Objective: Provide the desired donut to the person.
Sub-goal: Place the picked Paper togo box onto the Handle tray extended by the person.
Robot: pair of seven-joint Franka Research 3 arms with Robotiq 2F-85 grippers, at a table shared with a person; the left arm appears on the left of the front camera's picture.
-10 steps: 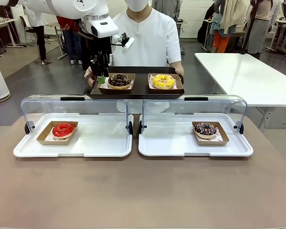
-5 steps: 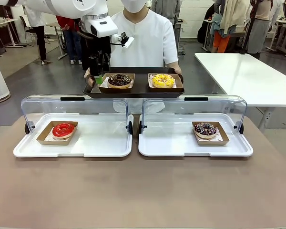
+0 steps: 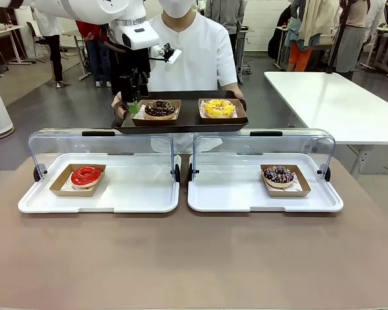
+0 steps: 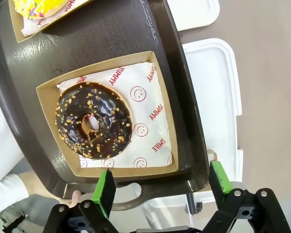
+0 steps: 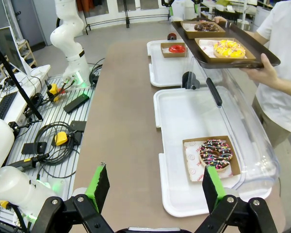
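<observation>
Room is lying open across the brown table (image 3: 194,258) in the front view, the whole near half bare up to the two white trays (image 3: 116,194) sitting side by side with a narrow gap between them. Their clear lids (image 3: 103,145) are standing raised along the far edges. A red donut (image 3: 85,175) is sitting in its box at the left tray's left end; a sprinkled donut (image 3: 278,174) is resting toward the right tray's right end. Beyond the lids the person (image 3: 191,48) is holding a dark tray (image 3: 181,121) level, carrying a chocolate donut (image 3: 160,108) and a yellow donut (image 3: 218,108). The left arm is reaching down from upper left, its left gripper (image 3: 134,103) hanging at the dark tray's left end, just beside the chocolate donut's box.

From the left wrist, the green pads (image 4: 105,191) are standing wide apart (nothing between them), poised over the dark tray's rim, clear of the chocolate donut in its paper-lined box; a hand (image 4: 48,191) is gripping the tray's edge near the bottom left.

From the right wrist, the right gripper (image 5: 153,187) is hovering well back over the table's end, fingers spread wide and empty, the sprinkled donut ahead on its open tray and the person's hand (image 5: 262,73) supporting the dark tray at far right.
</observation>
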